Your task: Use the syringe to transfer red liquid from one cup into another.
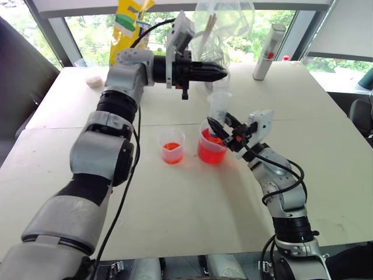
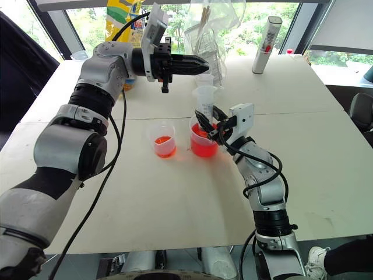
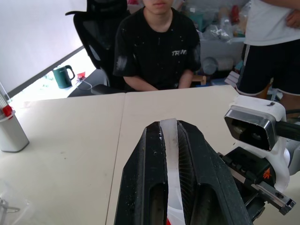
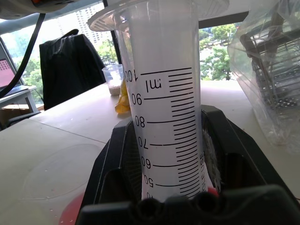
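The syringe (image 1: 220,111) is standing upright with its lower end down in the larger cup (image 1: 211,147), and my right jaws (image 1: 224,129) are clamping its barrel low, just above the rim. In the right wrist view the graduated barrel (image 4: 167,112) is sitting squeezed between the two black fingers (image 4: 117,159). The red liquid (image 1: 210,153) is filling the lower part of that cup; the smaller cup (image 1: 172,146) is standing just beside it on the bench (image 1: 175,216), holding a shallower red pool. My left jaws (image 1: 217,72) are hanging above the syringe top, pointing level, and they are pinching a thin white strip (image 3: 171,159) that I am taking for the plunger, though I cannot tell for certain. I am judging this as the drawing step: next I am needing to let go of the plunger with my left jaws while my right jaws are keeping the barrel steady and the tip submerged
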Controlling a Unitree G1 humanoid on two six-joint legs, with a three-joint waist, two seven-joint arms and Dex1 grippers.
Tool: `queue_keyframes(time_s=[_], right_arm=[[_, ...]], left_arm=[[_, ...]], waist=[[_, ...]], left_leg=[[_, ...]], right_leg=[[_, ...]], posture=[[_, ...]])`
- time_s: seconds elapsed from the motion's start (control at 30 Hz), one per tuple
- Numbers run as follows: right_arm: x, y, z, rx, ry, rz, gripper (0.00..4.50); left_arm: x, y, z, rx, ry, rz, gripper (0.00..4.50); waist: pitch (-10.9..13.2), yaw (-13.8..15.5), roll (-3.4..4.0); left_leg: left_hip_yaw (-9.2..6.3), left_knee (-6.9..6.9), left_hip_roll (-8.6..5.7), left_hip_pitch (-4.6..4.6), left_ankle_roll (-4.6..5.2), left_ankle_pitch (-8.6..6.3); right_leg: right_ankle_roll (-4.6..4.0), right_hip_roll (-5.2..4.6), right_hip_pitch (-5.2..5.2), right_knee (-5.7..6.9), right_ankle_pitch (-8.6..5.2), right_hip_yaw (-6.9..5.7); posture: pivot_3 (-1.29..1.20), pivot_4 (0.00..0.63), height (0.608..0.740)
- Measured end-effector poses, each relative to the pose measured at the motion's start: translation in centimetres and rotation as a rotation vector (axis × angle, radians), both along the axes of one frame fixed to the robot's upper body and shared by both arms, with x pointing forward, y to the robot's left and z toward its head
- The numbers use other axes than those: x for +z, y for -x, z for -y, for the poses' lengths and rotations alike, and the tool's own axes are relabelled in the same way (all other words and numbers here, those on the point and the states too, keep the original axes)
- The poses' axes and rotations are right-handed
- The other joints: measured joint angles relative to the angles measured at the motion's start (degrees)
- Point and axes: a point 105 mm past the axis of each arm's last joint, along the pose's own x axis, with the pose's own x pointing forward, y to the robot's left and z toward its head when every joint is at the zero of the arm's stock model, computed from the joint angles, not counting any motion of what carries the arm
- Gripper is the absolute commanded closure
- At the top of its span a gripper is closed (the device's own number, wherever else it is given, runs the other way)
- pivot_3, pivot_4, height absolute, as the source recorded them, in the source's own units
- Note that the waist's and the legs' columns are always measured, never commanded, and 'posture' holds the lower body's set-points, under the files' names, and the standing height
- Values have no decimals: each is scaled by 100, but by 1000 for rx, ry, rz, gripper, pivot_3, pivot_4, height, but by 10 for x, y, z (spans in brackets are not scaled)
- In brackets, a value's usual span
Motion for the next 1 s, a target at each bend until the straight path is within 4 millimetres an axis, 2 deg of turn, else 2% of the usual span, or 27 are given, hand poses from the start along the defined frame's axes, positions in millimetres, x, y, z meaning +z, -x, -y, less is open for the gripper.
queue_keyframes(time_s=[0.1, 0.23, 0.4, 0.43, 0.6, 0.77, 0.83, 1.0], right_arm=[[0, 0, 0, 0, 2, 0, 3096], [0, 3, -4, 27, 29, 5, 3096], [0, 8, -12, 75, 54, 12, 3096], [0, 8, -12, 74, 57, 12, 3096], [0, 7, -10, 69, 56, 11, 3096], [2, 6, -9, 62, 61, 11, 3096], [2, 5, -8, 57, 64, 10, 3096], [11, -1, 1, 21, 78, 19, 3096]], left_arm=[[0, 0, 0, -1, -2, 0, 4485], [7, 1, -1, 3, 18, 22, 2762], [17, 2, -3, 24, 44, 62, 219], [19, 2, -4, 27, 44, 68, 52], [23, -1, -17, 66, 49, 68, 52], [19, -2, -47, 116, 31, 56, 52], [9, -1, -61, 139, 7, 41, 52], [-29, 5, -97, 195, -137, -9, 52]], waist=[[0, 0, 0], [-1, -7, -1], [-1, -6, -1], [-1, -5, -1], [-1, -7, -1], [-1, -7, -1], [-1, -7, 0], [0, -13, 1]], left_leg=[[0, 0, 0, 0, 0, 0], [1, 0, 1, 2, 0, 0], [-1, 0, 1, 14, 0, 0], [-1, 0, 1, 14, 0, 0], [0, -1, 1, 15, 0, 0], [1, 0, 3, 15, 0, 0], [1, 0, 4, 16, -1, 1], [2, 0, 6, 14, -3, 2]], right_leg=[[0, 0, 0, 0, 0, 0], [0, 0, 1, 0, 0, 1], [0, 2, 10, 4, 0, 1], [0, 2, 11, 4, 0, 1], [0, 2, 12, 4, 0, 1], [0, 1, 11, 5, 0, 1], [0, 1, 12, 6, 0, 1], [0, -2, 8, 8, 0, 3]], posture=[[0, 150, 739], [0, 150, 739], [0, 150, 739], [0, 150, 739], [0, 150, 739], [0, 150, 739], [0, 150, 739], [0, 150, 739]])
